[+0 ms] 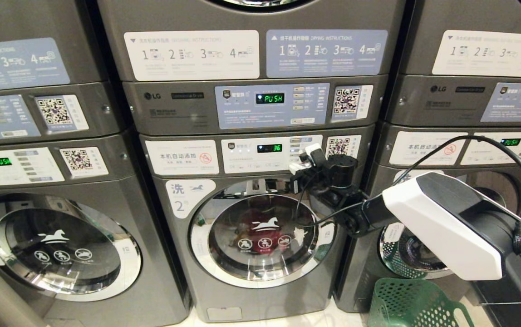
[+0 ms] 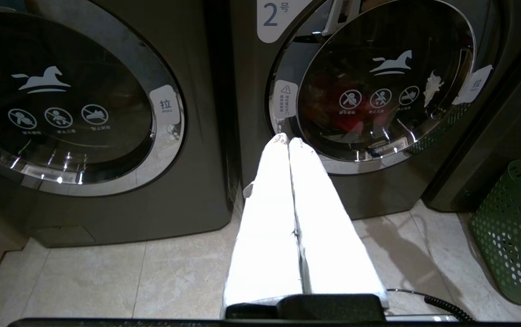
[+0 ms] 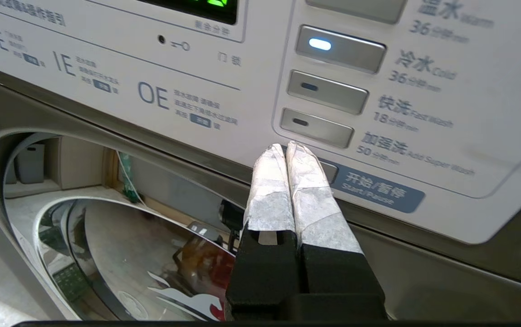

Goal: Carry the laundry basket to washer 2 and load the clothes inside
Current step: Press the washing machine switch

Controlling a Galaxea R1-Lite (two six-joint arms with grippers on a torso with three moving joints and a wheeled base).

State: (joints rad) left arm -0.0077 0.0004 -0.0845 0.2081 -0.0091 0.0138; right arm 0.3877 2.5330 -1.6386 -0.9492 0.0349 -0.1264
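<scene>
Right gripper (image 3: 286,147), fingers pressed together and empty, points at the start button on washer 2 (image 1: 251,181). Red clothes (image 1: 260,231) show behind its shut door; laundry basket (image 1: 415,304) stands at five o'clock. Left gripper (image 2: 287,141), pinched together, hangs low.

Bright indoor light falls from above, and the chrome door ring of washer 2 (image 1: 257,237) throws glare. In the left wrist view the left gripper (image 2: 287,140) is overexposed to plain white and casts a soft shadow on the floor (image 2: 151,277). In the right wrist view, print at the control panel's (image 3: 446,113) far edge is blurred.
</scene>
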